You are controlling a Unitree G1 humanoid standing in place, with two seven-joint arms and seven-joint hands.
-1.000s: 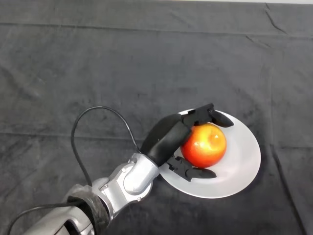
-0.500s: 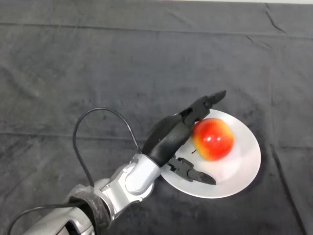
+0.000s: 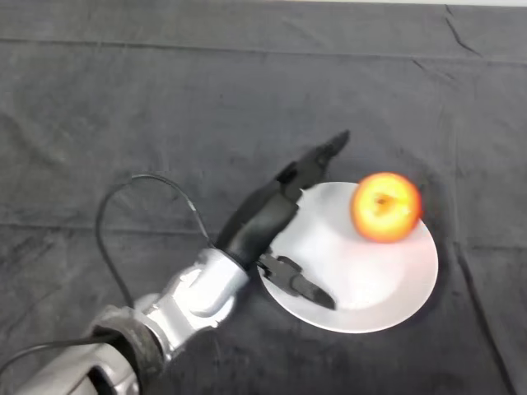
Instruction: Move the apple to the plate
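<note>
A red and yellow apple (image 3: 385, 206) rests on the white plate (image 3: 387, 288), at its far right rim. My left hand (image 3: 265, 220) is open and empty at the plate's left edge, well clear of the apple. Its fingers (image 3: 317, 158) point straight out to the upper right over the cloth. Its thumb (image 3: 298, 283) lies over the plate's left part.
The dark cloth (image 3: 165, 107) covers the whole table, with folds along the far side and the right. My silver-grey arm (image 3: 193, 295) comes in from the lower left.
The hand has let go of the apple and pulled back to the left. The apple has rolled from the plate's middle to its far right rim.
</note>
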